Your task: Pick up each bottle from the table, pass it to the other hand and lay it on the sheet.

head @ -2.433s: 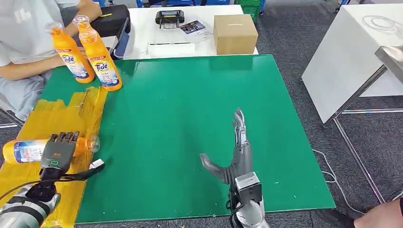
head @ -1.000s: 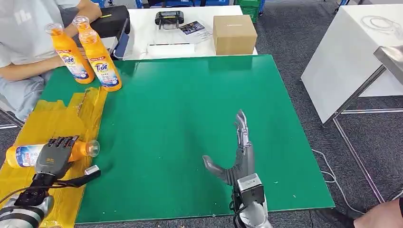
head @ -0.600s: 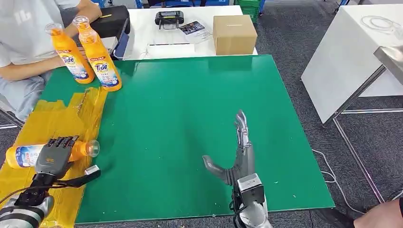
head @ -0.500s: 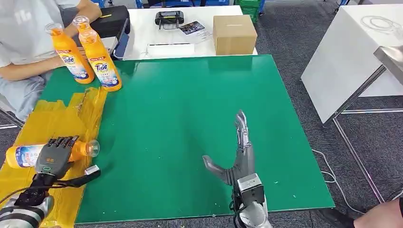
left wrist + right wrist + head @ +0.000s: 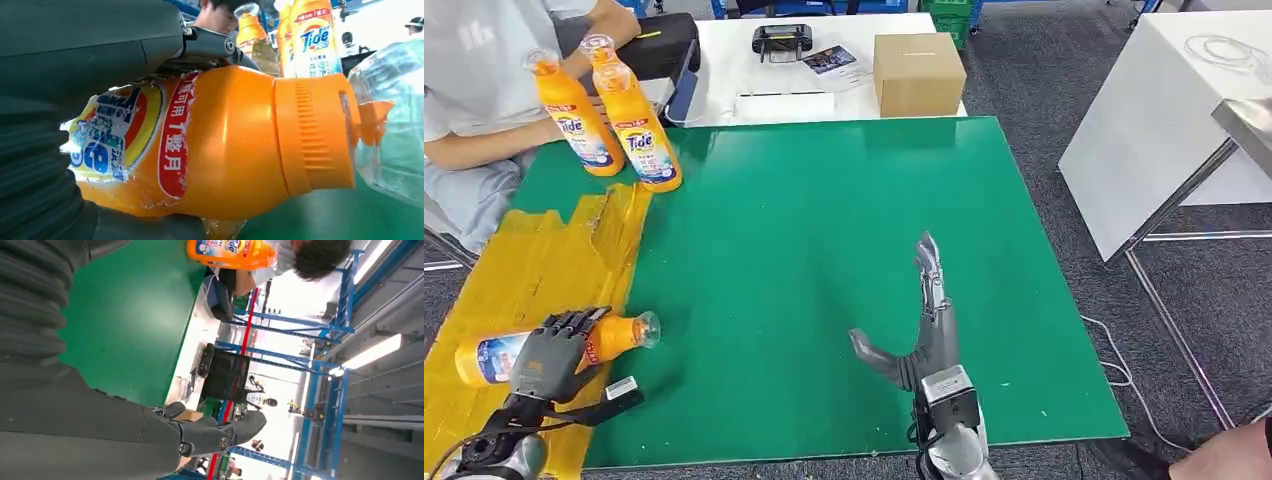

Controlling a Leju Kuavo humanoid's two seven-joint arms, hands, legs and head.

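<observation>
A: What's the left hand (image 5: 549, 352) got?

B: An orange plastic detergent bottle w/ a clear cap (image 5: 544, 346), lying on its side. Fingers curl over the top of it, thumb underneath, so it's gripped. Wrist cam shows the bottle (image 5: 210, 145) close up: blue-and-white label w/ a red strip of Chinese characters, ribbed orange collar, clear cap.

A: Where is it rel. to the green table mat (image 5: 824, 250)?

B: At the mat's near-left corner. The body lies over the crinkled yellow plastic sheet (image 5: 524, 260) that runs along the mat's left edge; the cap end pokes out toward the mat. Can't tell whether it's resting on the sheet or just above it.

A: Right hand (image 5: 919, 320)?

B: Holds nothing, fingers straight and pointing away, thumb stuck out to the side. Over the near part of the mat, right of centre.

A: Other bottles?

B: Three upright orange bottles (image 5: 609, 115) at the mat's far-left corner, touching each other, two visibly reading "Tide" on the label. A person in a white shirt (image 5: 474, 70) sits just beyond that corner.

A: Past the mat's far edge?

B: White table (image 5: 724, 50) w/ a brown cardboard box (image 5: 918, 72), a black device (image 5: 781, 38) and a printed leaflet (image 5: 830, 58).
</observation>
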